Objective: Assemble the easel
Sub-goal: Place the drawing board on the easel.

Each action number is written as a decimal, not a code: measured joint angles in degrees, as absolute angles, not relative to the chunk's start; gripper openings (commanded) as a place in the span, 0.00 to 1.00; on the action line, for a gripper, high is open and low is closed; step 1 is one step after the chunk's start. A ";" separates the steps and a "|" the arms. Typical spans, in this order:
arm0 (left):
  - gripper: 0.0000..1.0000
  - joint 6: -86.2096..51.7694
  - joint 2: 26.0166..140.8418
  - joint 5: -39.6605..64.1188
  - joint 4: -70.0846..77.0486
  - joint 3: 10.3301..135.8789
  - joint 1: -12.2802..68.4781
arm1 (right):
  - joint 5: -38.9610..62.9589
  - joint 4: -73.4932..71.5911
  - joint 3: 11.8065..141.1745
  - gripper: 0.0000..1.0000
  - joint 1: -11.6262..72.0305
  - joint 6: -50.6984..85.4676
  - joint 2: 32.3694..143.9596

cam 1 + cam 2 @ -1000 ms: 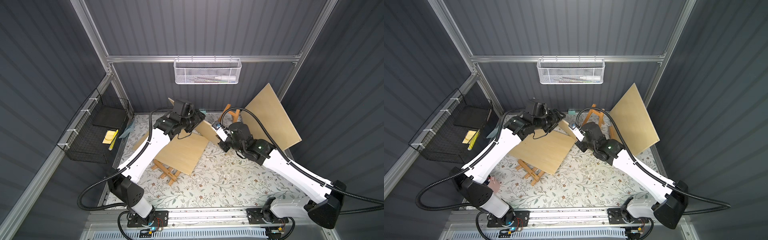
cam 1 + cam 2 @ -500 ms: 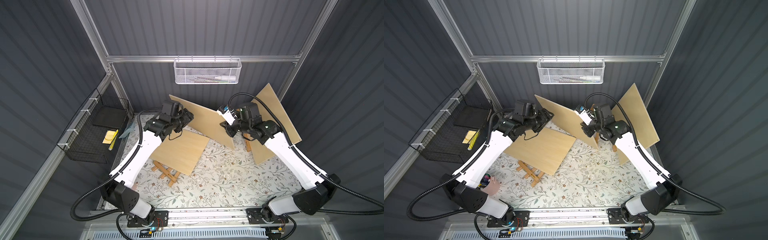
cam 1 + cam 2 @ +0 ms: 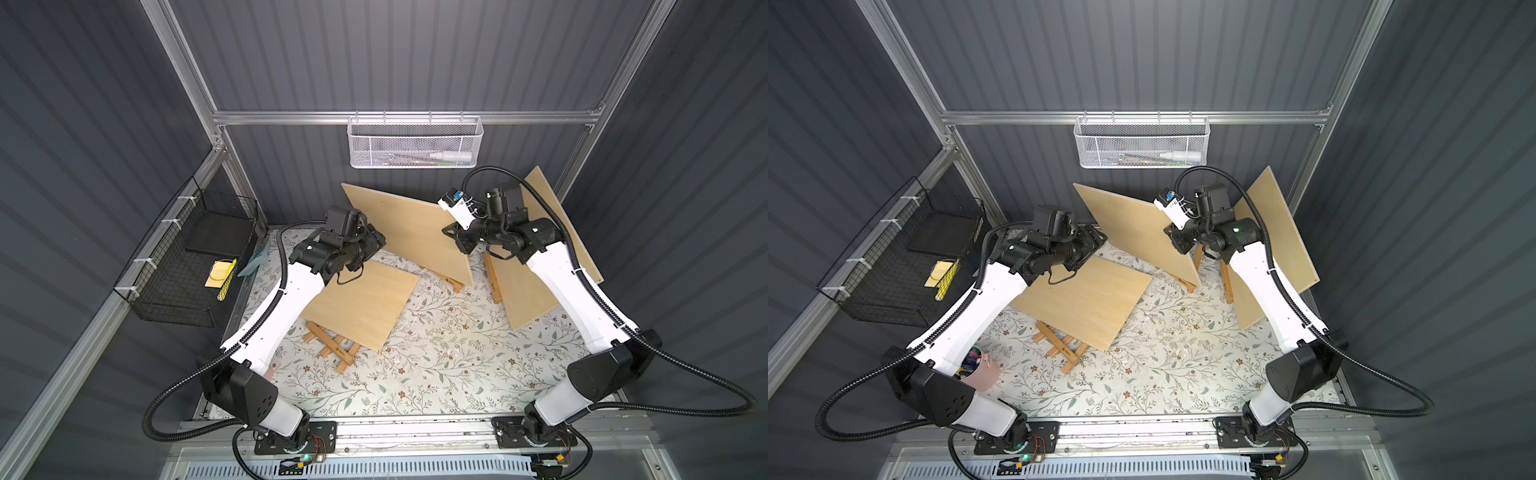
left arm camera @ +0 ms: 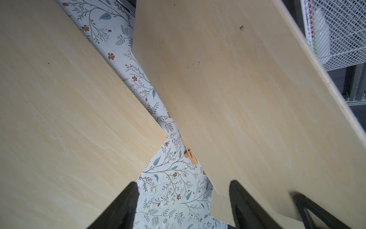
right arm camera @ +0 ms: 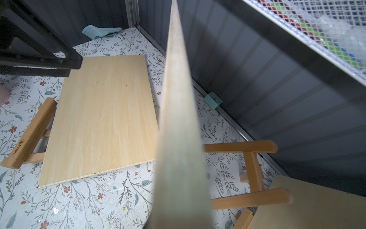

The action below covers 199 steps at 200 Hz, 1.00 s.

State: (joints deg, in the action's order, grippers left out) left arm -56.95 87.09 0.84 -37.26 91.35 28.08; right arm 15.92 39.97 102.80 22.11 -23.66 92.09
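My left arm has swung left, my right arm up and back. Near-left, an easel [image 3: 332, 351] is lying under a flat board [image 3: 361, 303]; my left fingers [image 4: 126, 202] are hovering open, ready to steady; my right fingers [image 3: 457, 241] are pinching the raised board [image 3: 407, 232] by the table's [image 3: 436, 374] far edge.

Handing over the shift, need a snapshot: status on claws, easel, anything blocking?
Right claw shut on tilted board. Left claw open, empty, beside it. Easel lying on table, half covered by flat board.

Right fingers [image 3: 1177, 245] clamp raised board [image 3: 1133, 232], tilted; second board [image 3: 1084, 299] flat atop easel [image 3: 1065, 347].
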 measured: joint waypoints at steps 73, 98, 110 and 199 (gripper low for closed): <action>0.73 -56.97 87.09 1.10 -36.71 89.71 28.01 | 18.79 39.75 101.62 0.00 16.93 -23.83 91.07; 0.73 -56.99 87.09 1.23 -36.42 89.43 28.01 | 20.03 38.85 98.45 0.00 15.59 -23.81 88.53; 0.73 -56.97 87.09 1.34 -36.21 89.43 28.01 | 20.84 38.65 97.23 0.00 14.83 -23.79 87.53; 0.73 -56.97 87.09 1.50 -36.16 89.43 28.01 | 24.40 38.74 101.45 0.00 12.78 -23.86 90.41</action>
